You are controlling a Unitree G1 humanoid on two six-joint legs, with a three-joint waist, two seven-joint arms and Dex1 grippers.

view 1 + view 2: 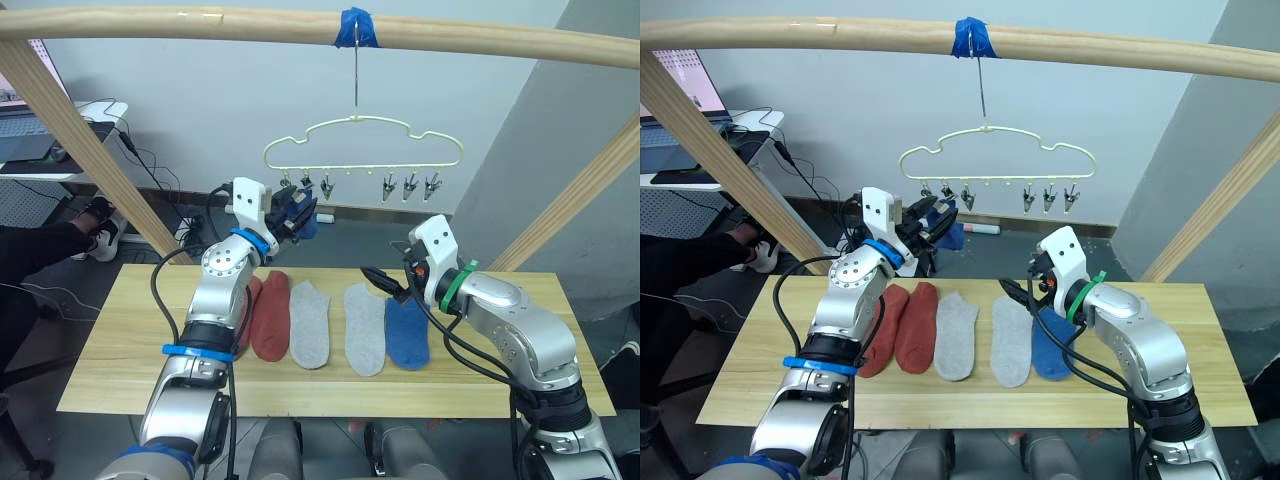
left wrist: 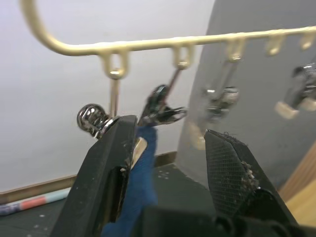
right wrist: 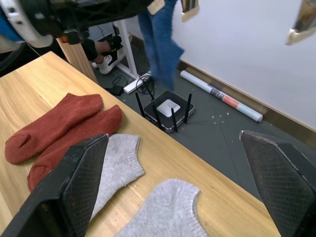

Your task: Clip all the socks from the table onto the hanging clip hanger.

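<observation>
Left eye view: five socks lie in a row on the table [image 1: 120,370], namely two red socks [image 1: 268,315], two grey socks [image 1: 310,322] and one blue sock [image 1: 408,333]. A second blue sock [image 2: 140,182] hangs from the leftmost clips of the clip hanger [image 1: 362,137], the left gripper beside it, its fingers spread. The right gripper [image 1: 385,283], spread and empty, hovers above the table. One sock appears hung; five remain untouched.

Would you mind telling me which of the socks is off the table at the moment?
One blue sock, up at the hanger's left clips beside the left gripper. The other five, two red, two grey and one blue, lie flat on the table.
</observation>
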